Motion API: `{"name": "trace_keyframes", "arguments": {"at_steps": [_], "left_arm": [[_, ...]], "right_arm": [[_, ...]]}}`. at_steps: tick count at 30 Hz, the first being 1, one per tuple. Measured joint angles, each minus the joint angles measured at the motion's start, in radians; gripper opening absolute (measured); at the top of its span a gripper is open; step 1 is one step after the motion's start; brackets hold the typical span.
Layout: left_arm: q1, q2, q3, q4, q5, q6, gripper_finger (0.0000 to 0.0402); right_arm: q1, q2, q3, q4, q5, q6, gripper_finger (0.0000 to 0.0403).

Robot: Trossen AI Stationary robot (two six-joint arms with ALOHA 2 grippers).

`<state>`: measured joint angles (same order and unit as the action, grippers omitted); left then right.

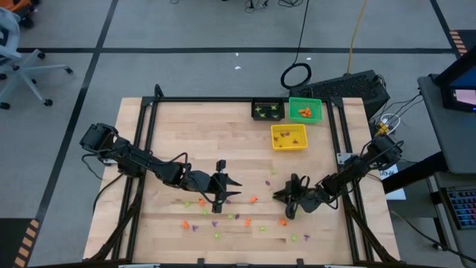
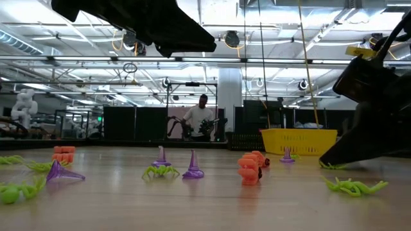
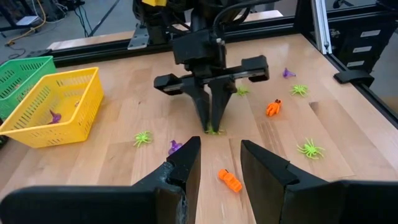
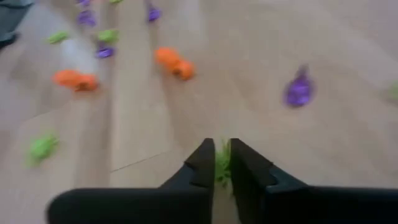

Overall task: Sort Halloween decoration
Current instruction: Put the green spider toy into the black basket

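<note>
- Many tiny trinkets (image 1: 253, 199) in orange, purple and light green lie spread over the lower middle of the wooden table (image 1: 178, 126) in the high view.
- One light-green spider (image 4: 222, 168) sits pinched between the fingers of the right gripper (image 4: 217, 163), which are squeezed together on it, down at the table.
- From the left wrist view, the right gripper (image 3: 211, 121) points straight down in the middle of the picture, tips touching the table on that green spider (image 3: 214, 130).
- The left gripper (image 3: 220, 163) waits near the bottom of that picture with its fingers apart and nothing between them; an orange trinket (image 3: 229, 180) lies on the table just under the gap.
- Three bins stand at the upper right of the table in the high view: a black bin (image 1: 253, 103), a green bin (image 1: 318, 105) and a yellow bin (image 1: 274, 143).
- Far back in the low view, a person (image 2: 198, 118) stands in the room.
</note>
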<state>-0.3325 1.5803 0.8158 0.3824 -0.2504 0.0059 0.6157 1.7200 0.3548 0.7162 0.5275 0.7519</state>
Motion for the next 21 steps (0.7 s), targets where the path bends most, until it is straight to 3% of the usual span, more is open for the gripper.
{"name": "trace_keyframes", "arguments": {"at_steps": [3,21], "left_arm": [[0.000,0.000,0.000,0.000,0.000,0.000,0.0114],[0.000,0.000,0.000,-0.004,0.000,0.000,0.0114]], "right_arm": [[0.002,0.001,0.001,0.012,-0.024,-0.024,0.0005],[0.007,0.003,-0.002,0.175,-0.010,-0.138,0.0000]]}}
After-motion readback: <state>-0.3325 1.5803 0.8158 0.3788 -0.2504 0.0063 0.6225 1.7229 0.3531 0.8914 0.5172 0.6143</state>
